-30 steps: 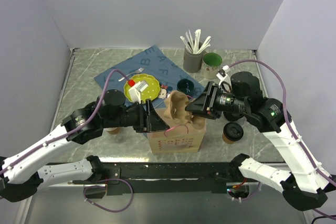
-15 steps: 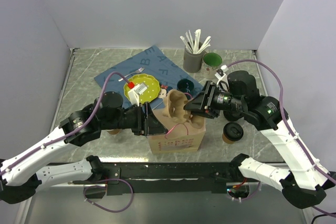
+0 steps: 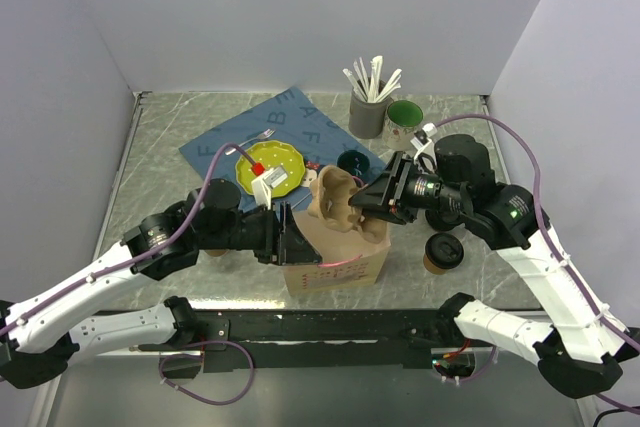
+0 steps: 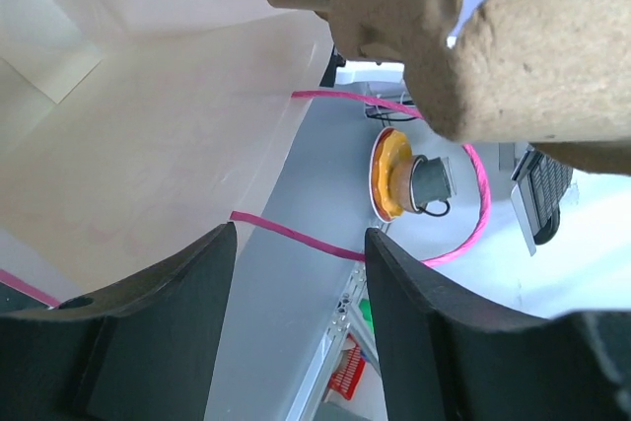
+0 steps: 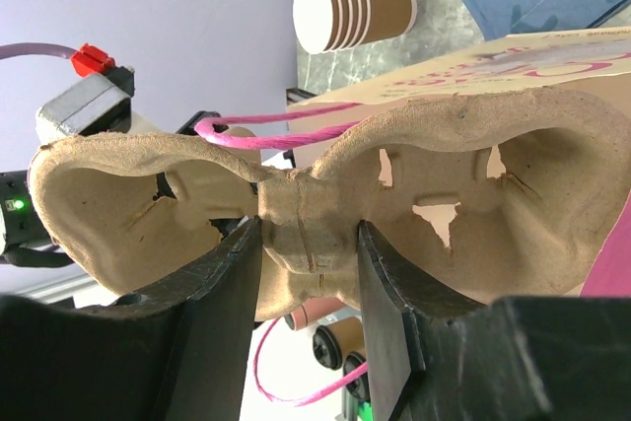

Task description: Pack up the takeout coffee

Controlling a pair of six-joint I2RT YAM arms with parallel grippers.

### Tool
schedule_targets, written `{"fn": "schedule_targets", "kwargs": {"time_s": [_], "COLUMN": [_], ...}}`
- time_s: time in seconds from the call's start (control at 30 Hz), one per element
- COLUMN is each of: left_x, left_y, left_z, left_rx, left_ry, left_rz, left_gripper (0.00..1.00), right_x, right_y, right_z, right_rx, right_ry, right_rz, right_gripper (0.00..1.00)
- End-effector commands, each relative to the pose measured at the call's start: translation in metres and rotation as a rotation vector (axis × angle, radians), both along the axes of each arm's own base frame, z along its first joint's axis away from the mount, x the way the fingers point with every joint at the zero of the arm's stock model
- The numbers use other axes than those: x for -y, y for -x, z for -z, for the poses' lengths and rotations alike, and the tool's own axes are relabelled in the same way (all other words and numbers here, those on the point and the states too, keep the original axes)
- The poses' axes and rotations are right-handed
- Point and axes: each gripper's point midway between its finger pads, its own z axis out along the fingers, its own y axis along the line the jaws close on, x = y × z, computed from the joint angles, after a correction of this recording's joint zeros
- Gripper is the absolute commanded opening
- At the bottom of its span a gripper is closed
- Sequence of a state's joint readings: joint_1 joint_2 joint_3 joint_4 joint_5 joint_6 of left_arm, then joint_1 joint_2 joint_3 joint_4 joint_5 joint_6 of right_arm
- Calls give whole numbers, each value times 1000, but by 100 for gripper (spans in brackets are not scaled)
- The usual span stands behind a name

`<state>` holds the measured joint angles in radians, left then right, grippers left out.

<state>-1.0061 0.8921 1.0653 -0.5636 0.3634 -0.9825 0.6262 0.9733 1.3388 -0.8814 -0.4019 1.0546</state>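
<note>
The takeout coffee [image 3: 443, 251] stands upright on the tabletop [image 3: 160, 147], just right of the paper bag [image 3: 340, 269], and neither arm holds it. The right end effector [image 5: 308, 244], the nearer one, is clamped on a pulp cup carrier [image 3: 340, 202] above the bag. The left end effector [image 4: 296, 244], at the bag's left side, seems released, its fingers spread.

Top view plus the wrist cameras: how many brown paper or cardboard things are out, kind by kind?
paper bag: 1
pulp cup carrier: 1
lidded coffee cup: 1
stack of lidless paper cups: 1
Total: 4
</note>
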Motion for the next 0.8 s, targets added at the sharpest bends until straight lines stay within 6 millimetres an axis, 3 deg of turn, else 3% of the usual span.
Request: {"fn": "schedule_targets", "kwargs": {"time_s": [0.0, 0.33, 0.5, 0.57, 0.63, 0.77], "left_x": [1, -17, -47, -63, -75, -95], "left_y": [6, -12, -24, -28, -23, -36], "left_z": [-13, -30, -34, -46, -49, -41], "left_rx": [50, 120, 140, 166, 163, 172], "left_ry": [50, 5, -63, -57, -62, -130], "left_rz": [44, -88, -236, -305, -317, -434], "left_gripper": [61, 62, 61, 61, 61, 62], "right_x": [1, 0, 1, -2, -7, -12], "right_y": [-3, 5, 11, 9, 10, 5], "right_z": [-12, 5, 17, 19, 20, 24], "right_rx": [53, 26, 2, 6, 10, 13], "right_ry": [-20, 199, 306, 327, 344, 380], "right_rz": [20, -42, -76, -86, -103, -100], "right_gripper": [36, 36, 36, 36, 36, 36]}}
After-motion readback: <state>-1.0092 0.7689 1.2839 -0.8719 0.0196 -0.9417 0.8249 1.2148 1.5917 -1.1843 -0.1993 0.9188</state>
